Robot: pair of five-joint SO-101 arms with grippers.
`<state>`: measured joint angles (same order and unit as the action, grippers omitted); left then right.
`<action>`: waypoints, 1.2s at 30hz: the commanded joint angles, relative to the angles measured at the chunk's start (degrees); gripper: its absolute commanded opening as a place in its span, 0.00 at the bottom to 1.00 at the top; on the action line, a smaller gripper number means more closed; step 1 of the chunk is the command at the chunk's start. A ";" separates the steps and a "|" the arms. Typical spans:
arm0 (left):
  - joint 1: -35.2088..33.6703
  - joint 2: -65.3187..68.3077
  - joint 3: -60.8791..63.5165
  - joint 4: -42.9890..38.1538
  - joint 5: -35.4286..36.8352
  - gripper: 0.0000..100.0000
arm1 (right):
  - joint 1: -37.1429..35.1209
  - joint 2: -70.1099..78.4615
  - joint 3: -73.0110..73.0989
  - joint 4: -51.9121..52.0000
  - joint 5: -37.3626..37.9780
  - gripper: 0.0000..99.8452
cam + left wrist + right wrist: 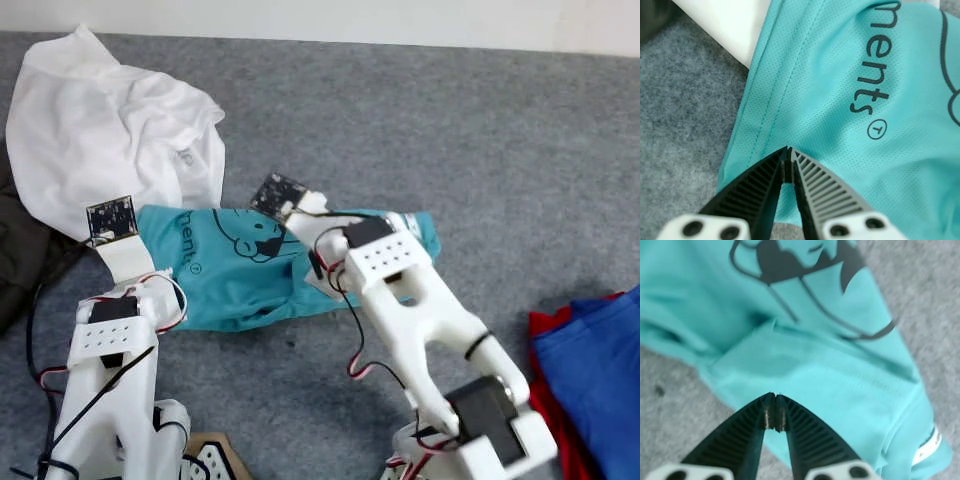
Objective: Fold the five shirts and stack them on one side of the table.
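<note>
lying right under l claw (788,167) & r claw (775,412): teal shirt (240,275).

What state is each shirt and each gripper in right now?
teal shirt: laid out, rumpled, print up.
white shirt: crumpled heap.
blue shirt: lying on the red shirt.
left gripper: jaws shut at the teal shirt's edge.
right gripper: jaws shut over the teal shirt.
</note>
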<state>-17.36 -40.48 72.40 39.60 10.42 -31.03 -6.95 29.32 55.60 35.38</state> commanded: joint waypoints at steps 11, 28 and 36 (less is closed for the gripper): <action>0.57 -0.57 -0.40 -1.14 0.09 0.01 | 2.07 -0.13 -9.71 4.35 -6.24 0.01; -13.05 -0.75 -24.66 25.32 0.44 0.19 | -0.48 -15.96 12.44 1.01 -9.14 0.09; -18.24 -0.48 -12.53 19.96 0.18 0.21 | -0.31 -15.96 12.62 1.01 -9.14 0.09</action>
<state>-33.71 -40.48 56.31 63.69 10.24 -30.86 -20.75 42.15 57.54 26.95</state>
